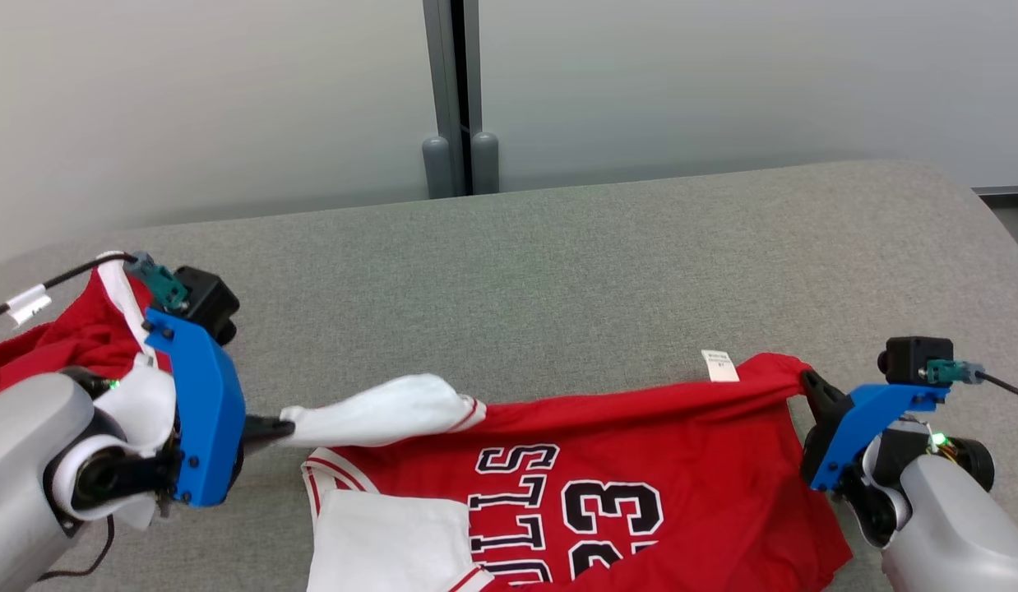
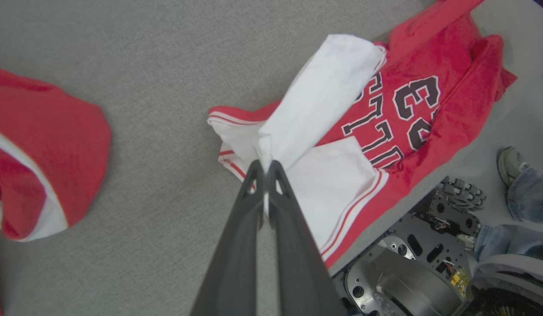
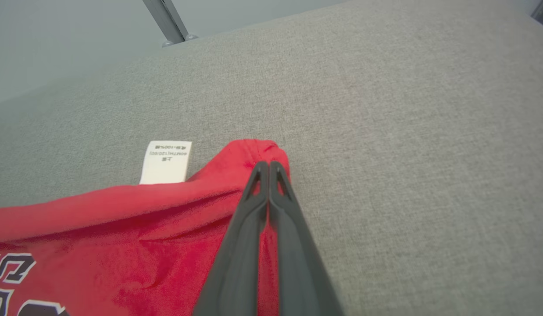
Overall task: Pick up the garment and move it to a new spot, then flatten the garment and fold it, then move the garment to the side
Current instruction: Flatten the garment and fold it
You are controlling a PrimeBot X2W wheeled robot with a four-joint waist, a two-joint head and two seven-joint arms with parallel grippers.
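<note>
Left gripper (image 2: 266, 164) is clamped right down on the tip of the white sleeve (image 1: 386, 411), with just a sliver of fabric pinched between the two dark fingers. The right gripper (image 3: 268, 164) is closed the same way on a bunched red corner of the Bulls shirt (image 1: 608, 493), just past the little white care label (image 1: 719, 366). So both ends are held, and the shirt hangs between them like a washing line, low over the grey padded table (image 1: 558, 271). The far edge is pulled into a taut red ridge, and the printed side with the 23 drapes back toward the robot. From the left wrist view, the near part looks like it reaches the table edge and may spill over it. I'd call this the folding step, with the near side already folded in. To do it well, I reckon both arms should carry the far edge and its sleeve over toward the robot together, keeping even tension, then lower them onto the body as a fold. Pulling harder on the left probably just stretches that twisted sleeve. The other sleeve (image 1: 394, 534) is already folded in flat over the body and should stay so. Also watch the second red garment (image 1: 73, 337) heaped beside the left arm. It sits well apart from the shirt, but a wide swing could snag it.
</note>
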